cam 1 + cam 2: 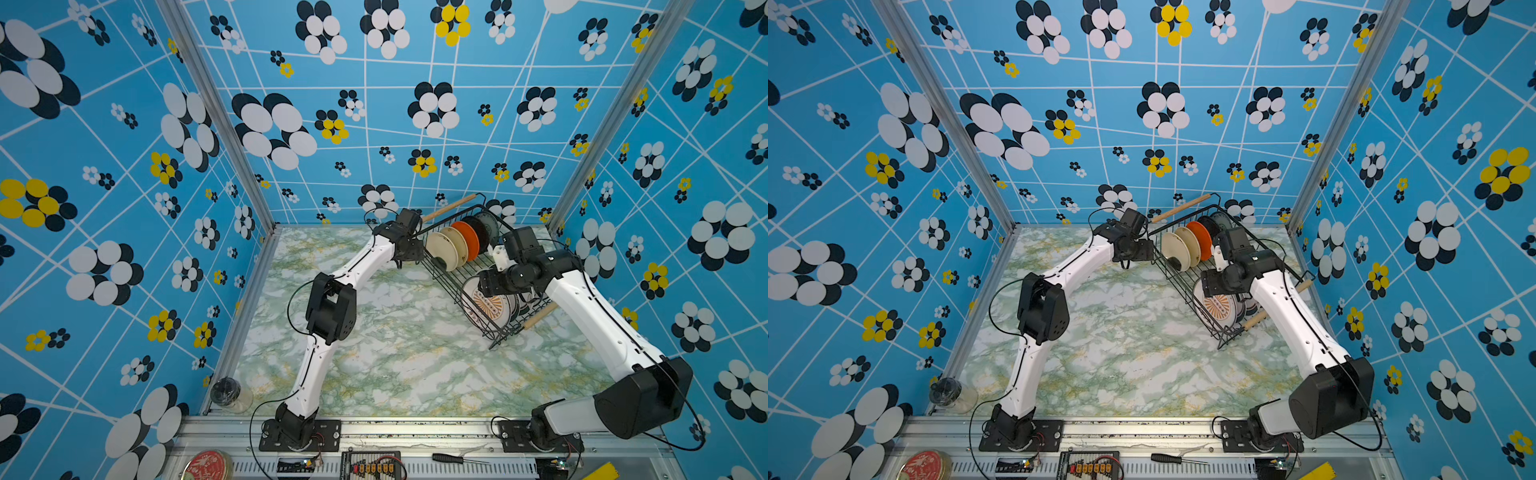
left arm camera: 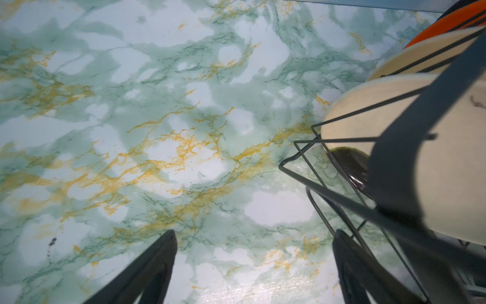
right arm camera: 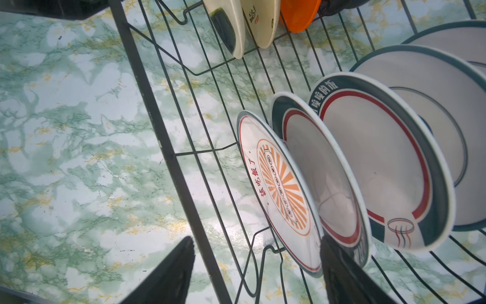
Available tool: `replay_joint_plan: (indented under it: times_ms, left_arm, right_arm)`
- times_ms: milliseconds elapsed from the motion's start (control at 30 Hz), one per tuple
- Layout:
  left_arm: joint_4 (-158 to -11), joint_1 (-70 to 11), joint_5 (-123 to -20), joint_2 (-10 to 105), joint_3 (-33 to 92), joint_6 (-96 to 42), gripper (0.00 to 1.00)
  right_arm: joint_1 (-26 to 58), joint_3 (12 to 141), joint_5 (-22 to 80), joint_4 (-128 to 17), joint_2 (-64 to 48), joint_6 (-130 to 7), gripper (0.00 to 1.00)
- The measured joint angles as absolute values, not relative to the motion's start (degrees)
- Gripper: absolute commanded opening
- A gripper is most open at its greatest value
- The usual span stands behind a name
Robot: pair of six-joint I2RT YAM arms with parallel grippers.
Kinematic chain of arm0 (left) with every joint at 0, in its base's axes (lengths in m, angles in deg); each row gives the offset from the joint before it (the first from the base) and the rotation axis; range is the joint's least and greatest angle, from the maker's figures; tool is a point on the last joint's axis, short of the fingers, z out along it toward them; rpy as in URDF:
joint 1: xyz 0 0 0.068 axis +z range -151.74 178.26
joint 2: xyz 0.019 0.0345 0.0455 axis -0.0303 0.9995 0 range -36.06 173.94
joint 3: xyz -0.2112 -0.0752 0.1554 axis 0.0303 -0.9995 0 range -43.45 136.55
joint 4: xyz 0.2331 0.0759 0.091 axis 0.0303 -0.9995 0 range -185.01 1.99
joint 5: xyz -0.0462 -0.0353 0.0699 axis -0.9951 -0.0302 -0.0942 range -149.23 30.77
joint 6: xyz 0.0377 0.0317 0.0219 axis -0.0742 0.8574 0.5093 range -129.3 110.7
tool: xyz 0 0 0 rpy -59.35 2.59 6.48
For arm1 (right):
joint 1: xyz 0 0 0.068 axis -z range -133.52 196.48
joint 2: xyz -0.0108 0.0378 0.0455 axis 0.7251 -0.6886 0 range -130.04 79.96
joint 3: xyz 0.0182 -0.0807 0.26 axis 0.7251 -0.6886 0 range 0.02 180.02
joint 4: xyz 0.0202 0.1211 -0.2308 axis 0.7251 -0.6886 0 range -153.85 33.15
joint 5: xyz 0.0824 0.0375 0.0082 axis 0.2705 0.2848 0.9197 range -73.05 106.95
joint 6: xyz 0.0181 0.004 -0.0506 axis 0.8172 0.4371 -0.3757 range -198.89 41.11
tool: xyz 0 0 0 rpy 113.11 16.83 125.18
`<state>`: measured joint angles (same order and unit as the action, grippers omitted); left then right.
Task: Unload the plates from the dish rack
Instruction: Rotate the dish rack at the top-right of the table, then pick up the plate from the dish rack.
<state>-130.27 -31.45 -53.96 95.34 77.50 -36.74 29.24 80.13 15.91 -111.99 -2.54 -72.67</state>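
We see a green-and-gold marbled table (image 1: pixel 395 365). On it the dish rack (image 1: pixel 449 276) stands at the far right, and a glass jar (image 1: pixel 230 395) sits at the near left corner.

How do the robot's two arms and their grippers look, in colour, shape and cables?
Both the left arm and the right arm have smooth white link shells with bulky black joint housings. A thin black cable runs along each, looping free in places. Each arm stands on a black base plate. The left gripper and the right gripper have dark, tapered, pointed fingers.
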Motion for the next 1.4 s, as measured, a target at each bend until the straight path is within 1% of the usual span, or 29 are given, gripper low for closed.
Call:
replay_joint_plan:
  times_ms: [100,267,433,633,800,833,900,933,1000,1100,1233,1400]
  left_arm:
    - [-128.5,-30.9,-54.3,90.3,69.7,-36.8,0.97]
    - [-125.2,-29.7,-54.5,78.4,57.0,-37.1,0.98]
    - [-122.2,-28.6,-54.5,66.1,46.7,-37.4,0.99]
    - [-119.1,-27.5,-55.4,55.9,34.9,-39.0,0.99]
    - [-117.6,-27.3,-56.3,50.5,28.9,-40.1,0.99]
    - [-117.4,-27.3,-56.3,49.5,28.1,-40.2,0.99]
    - [-117.2,-27.3,-56.3,47.3,27.1,-40.3,0.99]
    - [-117.2,-27.3,-56.2,46.3,26.7,-40.4,0.99]
    - [-117.4,-27.3,-56.1,44.6,26.7,-40.4,0.99]
    - [-117.8,-27.3,-54.7,42.1,26.0,-40.9,0.99]
    - [-120.3,-27.3,-51.1,37.9,22.7,-42.2,0.99]
    - [-124.2,-27.0,-48.1,34.1,21.0,-42.5,0.99]
  right_arm:
    - [29.2,80.3,15.3,-112.0,-3.2,-72.4,0.77]
    - [29.2,80.4,13.9,-111.9,-4.9,-72.3,0.77]
    - [29.2,80.4,12.7,-112.0,-6.2,-72.6,0.77]
    - [29.4,80.4,12.4,-112.0,-7.7,-74.2,0.76]
    - [29.7,80.4,12.3,-112.0,-9.2,-75.9,0.70]
    - [29.8,80.4,12.3,-112.0,-9.4,-76.3,0.67]
    - [29.8,80.4,12.3,-111.9,-9.5,-77.2,0.58]
    - [29.9,80.4,12.3,-111.9,-9.5,-77.5,0.55]
    - [30.1,80.4,12.1,-111.9,-9.5,-77.7,0.54]
    - [30.2,80.4,11.5,-111.6,-9.5,-78.5,0.48]
    - [30.4,79.8,11.0,-111.0,-9.5,-79.5,0.43]
    - [30.4,79.3,10.5,-110.3,-9.5,-80.2,0.40]
